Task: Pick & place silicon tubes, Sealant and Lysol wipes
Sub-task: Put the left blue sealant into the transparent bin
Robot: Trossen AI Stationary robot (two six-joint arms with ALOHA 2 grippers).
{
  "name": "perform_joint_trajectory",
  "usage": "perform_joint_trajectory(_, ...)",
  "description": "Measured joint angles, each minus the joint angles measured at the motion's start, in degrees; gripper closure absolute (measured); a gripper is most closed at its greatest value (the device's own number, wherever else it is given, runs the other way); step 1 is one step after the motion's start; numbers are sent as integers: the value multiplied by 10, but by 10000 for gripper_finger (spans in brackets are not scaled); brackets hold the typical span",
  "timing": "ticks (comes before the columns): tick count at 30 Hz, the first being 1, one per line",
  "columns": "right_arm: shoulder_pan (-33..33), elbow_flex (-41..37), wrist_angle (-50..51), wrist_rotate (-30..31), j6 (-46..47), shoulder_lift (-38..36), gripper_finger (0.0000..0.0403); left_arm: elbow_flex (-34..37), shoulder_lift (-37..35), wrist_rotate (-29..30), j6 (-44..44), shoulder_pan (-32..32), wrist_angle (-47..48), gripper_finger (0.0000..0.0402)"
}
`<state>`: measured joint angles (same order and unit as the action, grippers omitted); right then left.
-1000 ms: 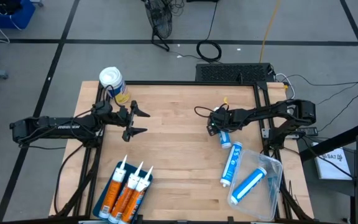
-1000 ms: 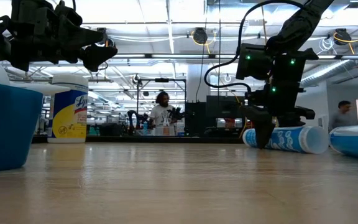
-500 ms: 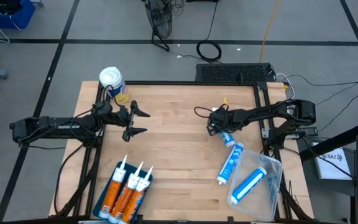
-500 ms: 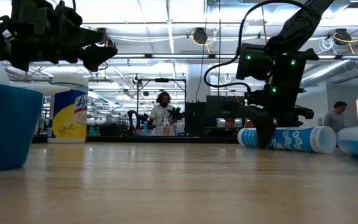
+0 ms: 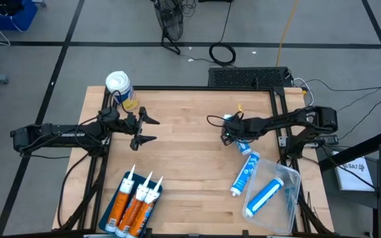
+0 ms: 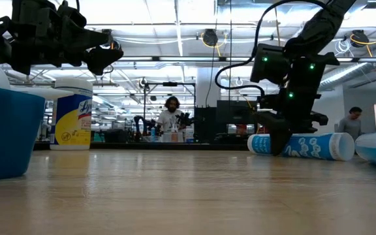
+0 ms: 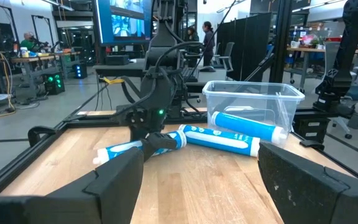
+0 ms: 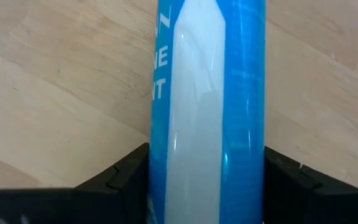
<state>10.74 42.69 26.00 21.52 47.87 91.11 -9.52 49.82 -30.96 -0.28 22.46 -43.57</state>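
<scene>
The right gripper (image 5: 229,137) grasps a blue tube (image 8: 209,112) lying on the table (image 5: 190,165). The left gripper (image 5: 152,129), near the Lysol wipes (image 5: 120,87), is released.

My overhead camera looks down at an angle on most of the table (image 5: 190,142), taking in floor beyond it and on both sides. My low camera sits at table-top height, facing level across the wood into the lab. The left wrist camera looks across the table toward three o'clock, so it shares the clear bin (image 7: 252,99) with the overhead shot (image 5: 274,192). The right wrist camera is pressed close, a blue tube (image 8: 207,112) filling its frame between the fingers (image 8: 114,180).
</scene>
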Motion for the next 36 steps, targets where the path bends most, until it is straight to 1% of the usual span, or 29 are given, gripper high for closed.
perform_joint_trajectory(5,1,-60,-82,4,-19,-1,182,0,0,0,0,0,0,91)
perform_joint_trajectory(10,0,-100,-122,18,-21,0,192,0,0,0,0,0,0,91)
perform_joint_trajectory(15,-8,-108,-131,23,-22,0,187,0,0,0,0,0,0,91)
perform_joint_trajectory(17,-18,-109,-153,24,-40,0,187,0,0,0,0,0,0,91)
perform_joint_trajectory(20,-40,-109,-210,20,-72,1,192,0,0,0,0,0,0,91)
perform_joint_trajectory(23,-65,-109,-282,-14,-99,-5,197,0,0,0,0,0,0,91)
perform_joint_trajectory(25,-81,-109,-325,-19,-115,-11,198,0,0,0,0,0,0,91)
perform_joint_trajectory(28,-104,-111,-363,-10,-133,-38,198,0,0,0,0,0,0,91)
perform_joint_trajectory(36,-186,-111,-398,5,-160,-133,198,0,0,0,0,0,0,92)
